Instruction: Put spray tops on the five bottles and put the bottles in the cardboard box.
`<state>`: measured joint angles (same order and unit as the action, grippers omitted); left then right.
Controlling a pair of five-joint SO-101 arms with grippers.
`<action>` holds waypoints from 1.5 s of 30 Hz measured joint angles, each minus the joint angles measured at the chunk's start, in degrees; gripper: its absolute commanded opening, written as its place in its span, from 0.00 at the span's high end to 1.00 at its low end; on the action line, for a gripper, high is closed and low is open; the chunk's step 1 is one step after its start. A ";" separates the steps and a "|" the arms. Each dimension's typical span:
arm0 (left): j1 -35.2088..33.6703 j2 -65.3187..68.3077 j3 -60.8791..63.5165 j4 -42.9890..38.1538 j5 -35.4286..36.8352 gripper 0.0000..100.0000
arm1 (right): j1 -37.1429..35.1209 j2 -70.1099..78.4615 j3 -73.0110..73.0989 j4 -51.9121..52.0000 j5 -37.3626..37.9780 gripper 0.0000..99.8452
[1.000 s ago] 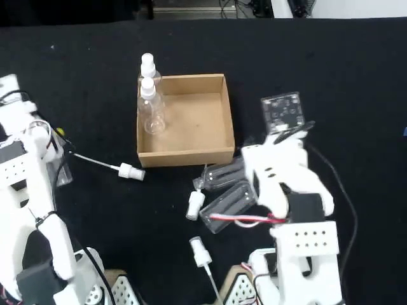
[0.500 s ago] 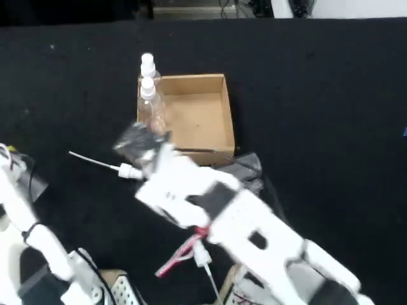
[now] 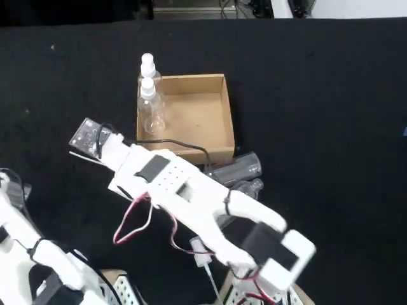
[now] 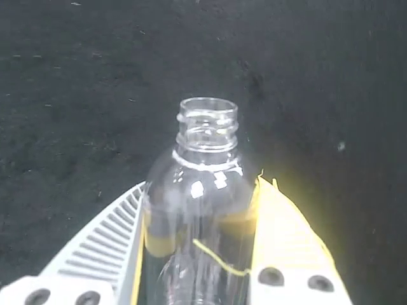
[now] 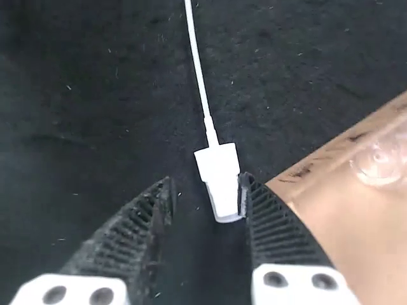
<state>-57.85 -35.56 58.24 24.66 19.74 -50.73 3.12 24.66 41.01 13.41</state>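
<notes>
right gripper [image 5: 205, 185] jaws apart, straddling the loose spray top [image 5: 218, 175]; cap body sits between them, touching one jaw, gap on the other side; its dip tube [image 5: 198, 70] runs straight away from the gripper, so long axis is in line with the jaws, not across; in the high view that's centre-left, just beside the cardboard box [image 3: 216, 152] front corner; left gripper [image 4: 202, 185] clamped on an uncapped bottle [image 4: 206, 127], neck pointing away from it; likely next: close right, bring top to that neck
</notes>
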 measured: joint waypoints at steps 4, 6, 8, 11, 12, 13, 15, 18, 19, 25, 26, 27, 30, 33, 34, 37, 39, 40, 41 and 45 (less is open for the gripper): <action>-0.70 -1.32 0.00 0.97 1.14 0.88 | 0.00 5.63 -2.73 -0.53 3.43 0.76; -0.70 -1.41 0.00 0.97 1.23 0.88 | 0.00 7.74 -3.87 -0.53 4.84 0.72; -0.70 -1.41 0.00 0.97 1.23 0.88 | -0.35 9.49 -5.01 -0.62 6.33 0.71; -0.70 -1.41 0.00 0.97 1.23 0.88 | -0.53 11.78 -7.12 -0.70 7.74 0.72; -0.70 -1.41 0.00 0.97 1.23 0.88 | -0.53 12.75 -7.74 -0.70 7.91 0.72; -0.62 -1.41 0.00 0.97 1.23 0.88 | -0.62 13.71 -8.44 -0.70 8.00 0.72; -0.62 -1.41 0.00 0.97 1.23 0.88 | -0.79 16.09 -9.85 -0.70 8.00 0.72; -0.62 -1.41 0.00 0.97 1.23 0.88 | -1.67 19.78 -11.08 -0.70 7.91 0.74; -0.62 -1.41 0.00 0.97 1.23 0.88 | -1.93 20.22 -11.43 -0.70 7.91 0.77; -0.62 -1.41 0.00 0.97 1.23 0.88 | -2.55 20.75 -12.57 -0.70 7.91 0.96; -0.62 -1.41 0.00 0.97 1.23 0.88 | -2.55 20.75 -12.57 -0.70 7.91 0.98; -0.62 -1.41 0.00 0.97 1.23 0.88 | -2.55 20.75 -12.57 -0.70 8.00 0.99; -0.62 -1.41 0.00 0.97 1.23 0.88 | -2.46 20.31 -12.66 0.79 7.91 0.99; -0.62 -1.41 0.00 0.97 1.23 0.88 | -2.73 16.79 -12.57 5.45 6.77 0.99; -0.62 -1.41 0.00 0.97 1.23 0.88 | -2.64 14.77 -12.57 7.21 5.63 0.99; -0.62 -1.41 0.00 0.97 1.32 0.88 | -0.53 6.86 -11.69 13.27 4.31 0.99; -0.35 -1.41 0.00 0.97 1.32 0.88 | 1.49 1.23 -9.49 17.76 4.04 0.99; 0.26 -1.41 0.00 0.97 1.32 0.88 | 2.64 -1.76 -8.00 19.96 4.04 0.99; 1.05 -1.41 0.00 1.05 1.32 0.88 | 3.96 -5.01 -6.59 21.98 3.96 0.99; 4.66 -1.41 0.00 3.43 1.32 0.88 | 10.02 -20.57 -1.58 28.57 3.96 0.99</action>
<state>-53.19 -36.97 58.24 28.09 21.05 -40.70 -17.45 23.08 69.58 17.36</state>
